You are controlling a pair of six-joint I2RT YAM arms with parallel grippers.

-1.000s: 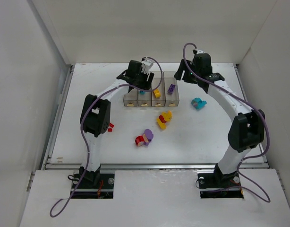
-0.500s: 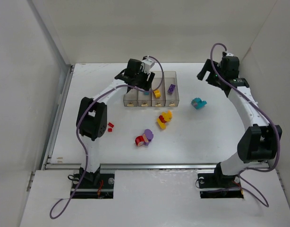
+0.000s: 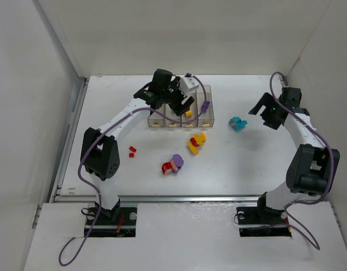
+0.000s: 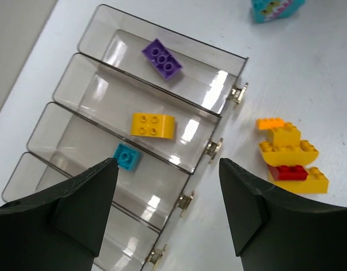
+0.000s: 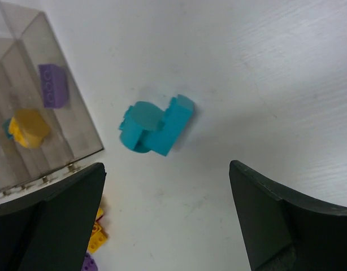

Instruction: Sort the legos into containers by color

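containers: row of 4 clear bins, landmark for everything below
already in: purple brick in the end bin on the right-arm side, yellow brick next door, teal brick in the 3rd. 4th bin mostly hidden, can't tell what's in it
left gripper: fingers spread, nothing between them, hanging right over the containers
right gripper: spread wide, empty too, off to the right of the containers
teal clump: just right of the containers, not touching them, under the right gripper's view
yellow-red clump: just in front of the containers
red-purple clump: further in front, well apart
small red pieces: out in front of the containers' left end
stage, best guess: early-ish, only 3 loose bricks binned
risk 1: dropping a mixed clump in whole, so wrong colours land in a bin. Probably needs both grippers pulling it apart first
risk 2: narrow bins, so a slightly off release bounces a brick off a wall into the neighbour
risk 3: rounded teal piece slipping out of a pinch
risk 4: left gripper bumping the containers and shoving the row
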